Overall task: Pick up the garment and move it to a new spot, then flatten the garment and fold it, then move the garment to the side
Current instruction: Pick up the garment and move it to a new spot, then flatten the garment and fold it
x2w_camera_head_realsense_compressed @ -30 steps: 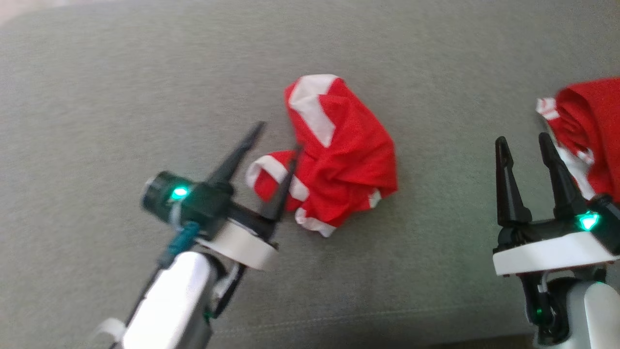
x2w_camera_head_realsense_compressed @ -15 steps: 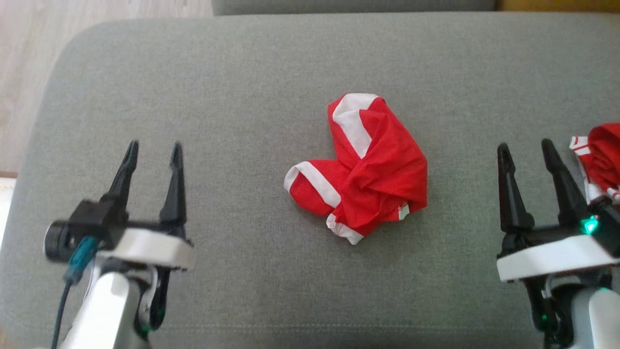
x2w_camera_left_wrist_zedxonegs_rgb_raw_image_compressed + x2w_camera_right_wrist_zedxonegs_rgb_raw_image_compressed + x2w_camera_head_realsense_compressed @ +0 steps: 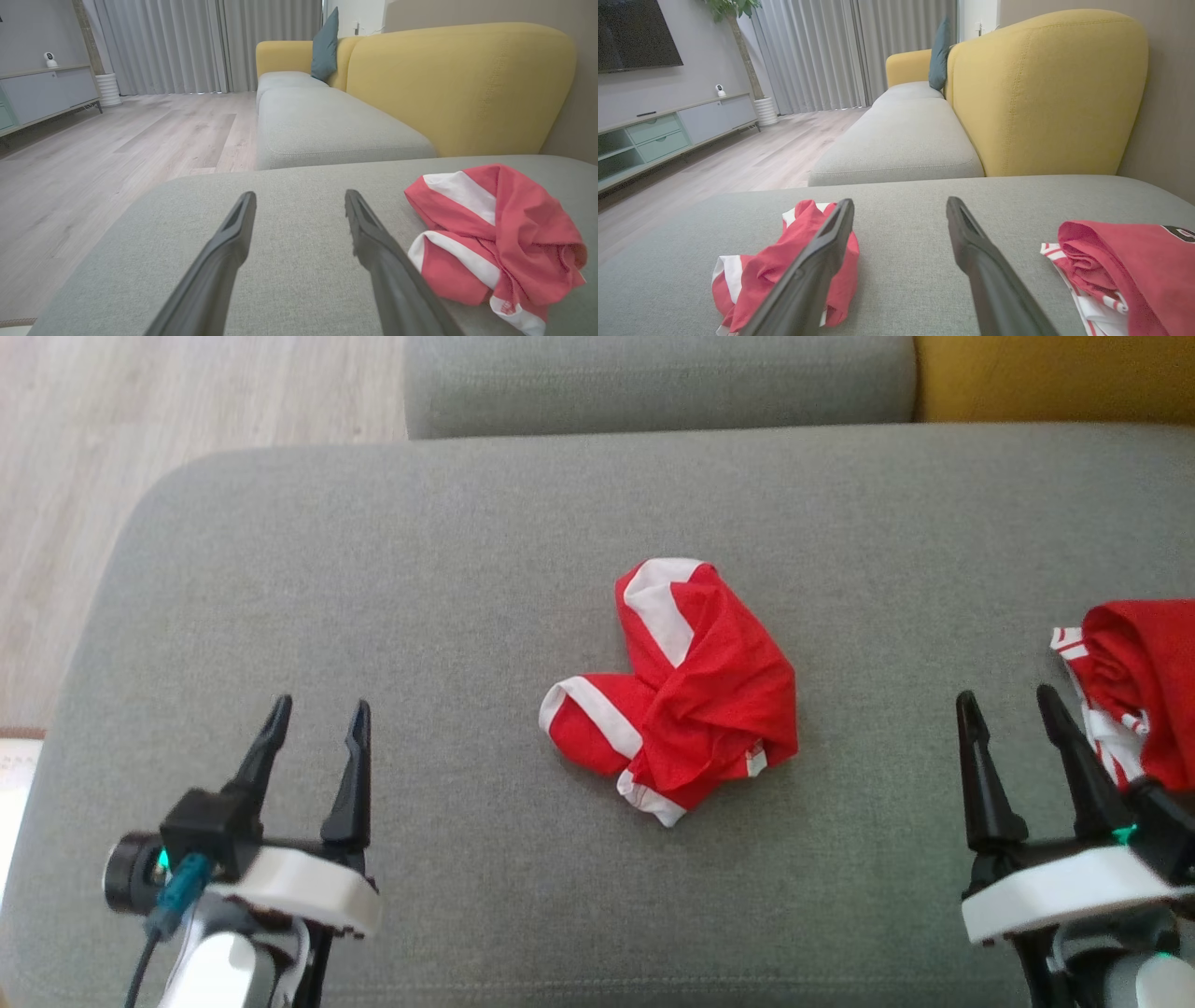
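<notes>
The garment [image 3: 695, 695], red with white bands, lies crumpled in the middle of the grey cushion [image 3: 467, 569]. My left gripper [image 3: 319, 707] is open at the lower left, well apart from the garment, with nothing between its fingers. My right gripper [image 3: 1006, 700] is open at the lower right and also empty. In the left wrist view the garment [image 3: 509, 242] lies to the right of my left gripper [image 3: 299, 196]. In the right wrist view the garment [image 3: 756, 275] sits partly behind the left finger of my right gripper [image 3: 900, 201].
A second red and white piece of clothing [image 3: 1134, 700] lies at the cushion's right edge, close to my right gripper, and shows folded in the right wrist view [image 3: 1125, 266]. Wooden floor [image 3: 93, 429] lies beyond the left edge. Another grey seat [image 3: 653, 383] and a yellow backrest [image 3: 1055, 378] lie behind.
My left gripper has drawn back from the garment's left side to the lower left, still open. The head camera has shifted. The garment stays crumpled in place.
</notes>
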Controlling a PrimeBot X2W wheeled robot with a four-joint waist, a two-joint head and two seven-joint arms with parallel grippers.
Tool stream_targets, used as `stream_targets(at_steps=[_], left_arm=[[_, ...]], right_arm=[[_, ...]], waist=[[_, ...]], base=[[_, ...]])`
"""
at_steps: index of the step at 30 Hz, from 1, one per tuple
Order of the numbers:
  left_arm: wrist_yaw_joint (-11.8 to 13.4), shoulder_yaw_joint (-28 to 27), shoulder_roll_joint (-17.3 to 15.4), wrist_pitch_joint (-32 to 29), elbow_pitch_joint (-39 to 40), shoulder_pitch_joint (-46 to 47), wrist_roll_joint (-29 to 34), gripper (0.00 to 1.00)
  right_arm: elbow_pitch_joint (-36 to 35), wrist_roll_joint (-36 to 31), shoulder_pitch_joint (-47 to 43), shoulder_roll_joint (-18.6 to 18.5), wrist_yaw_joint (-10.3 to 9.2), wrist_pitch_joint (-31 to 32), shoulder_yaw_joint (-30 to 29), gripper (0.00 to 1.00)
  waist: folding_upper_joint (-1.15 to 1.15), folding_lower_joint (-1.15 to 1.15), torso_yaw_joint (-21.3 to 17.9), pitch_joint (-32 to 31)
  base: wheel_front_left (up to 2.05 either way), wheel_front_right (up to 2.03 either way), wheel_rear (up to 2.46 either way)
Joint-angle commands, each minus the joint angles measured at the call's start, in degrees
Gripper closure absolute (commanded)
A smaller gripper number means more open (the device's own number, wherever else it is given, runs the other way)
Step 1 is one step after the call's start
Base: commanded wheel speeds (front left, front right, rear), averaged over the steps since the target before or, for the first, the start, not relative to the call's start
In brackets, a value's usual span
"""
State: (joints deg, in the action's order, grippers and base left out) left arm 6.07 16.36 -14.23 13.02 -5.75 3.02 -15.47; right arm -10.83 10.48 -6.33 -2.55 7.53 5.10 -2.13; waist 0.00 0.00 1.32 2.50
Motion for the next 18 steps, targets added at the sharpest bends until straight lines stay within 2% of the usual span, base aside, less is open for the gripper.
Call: stream_targets(at_steps=[1, 18], left_arm=[[0.2, -1.8, -1.5, -0.1, 1.9, 1.6, -0.2, 0.00], [1.3, -0.9, -2.2, -1.8, 4.0, -1.1, -0.6, 0.00]], right_arm=[[-2.3, -0.5, 1.0, -0.3, -0.04, 0.2, 1.2, 0.00], [-3.9, 0.1, -1.5, -0.3, -0.04, 1.4, 1.1, 0.00]], waist=[[0.00, 0.00, -0.2, -0.8], [0.00, 0.00, -0.5, -2.5]], base=[[0.00, 0.00, 0.00], [0.00, 0.00, 0.00]])
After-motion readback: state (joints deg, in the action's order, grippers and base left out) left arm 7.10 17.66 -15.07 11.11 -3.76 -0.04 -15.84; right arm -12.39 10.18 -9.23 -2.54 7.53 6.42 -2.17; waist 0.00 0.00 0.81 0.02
